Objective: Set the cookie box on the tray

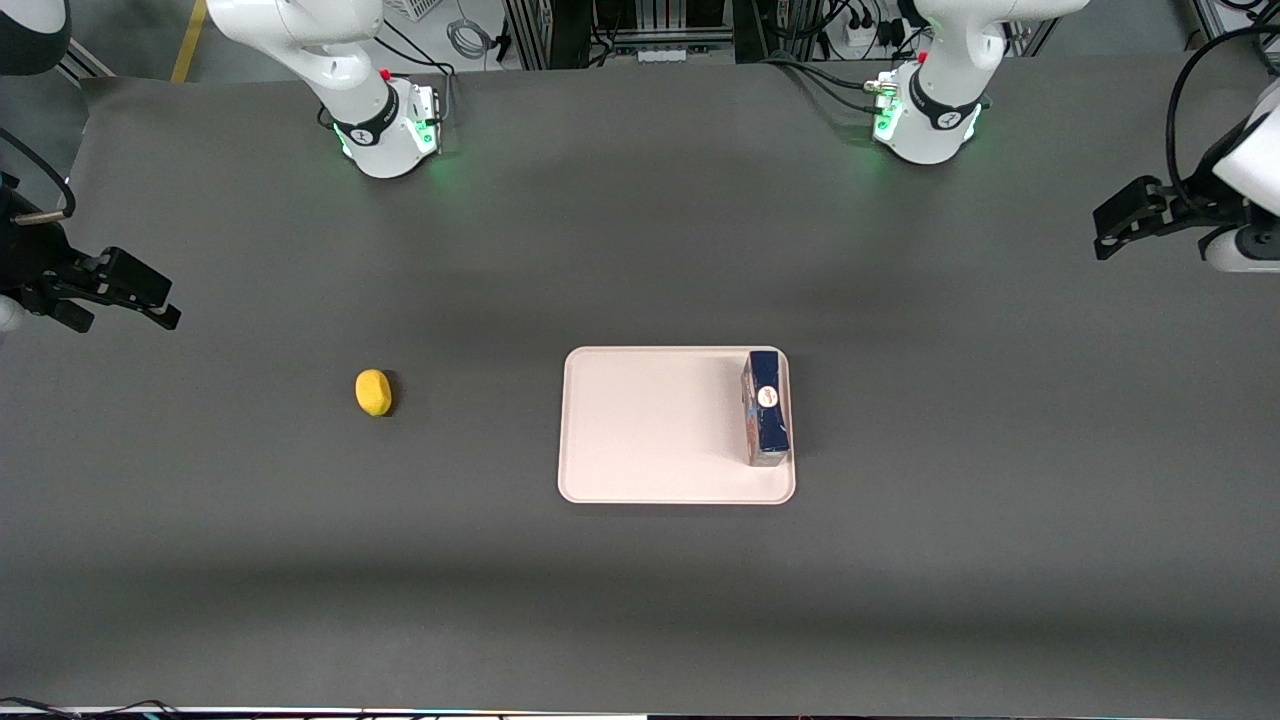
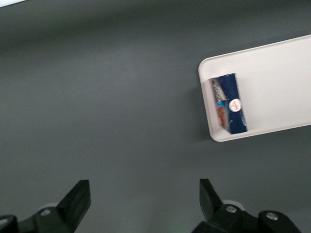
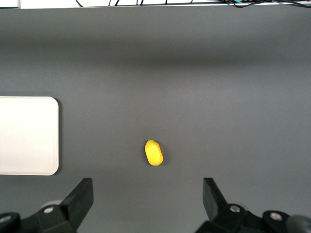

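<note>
One cookie box was seen from the front on the tray, against the rim toward the working arm's end; the pincer was held well apart from the tray. From the left wrist, the pincer was seen spread wide, empty, over bare table, away from the tray and box.

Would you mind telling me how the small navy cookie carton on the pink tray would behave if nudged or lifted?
The navy-blue cardboard cookie box stands on a narrow face at the edge of the pale pink flat tray, so a sideways nudge would probably tip it. Its flat card sides look stiff and probably light. The left claw, open, hangs well away, toward the working arm's end.
</note>
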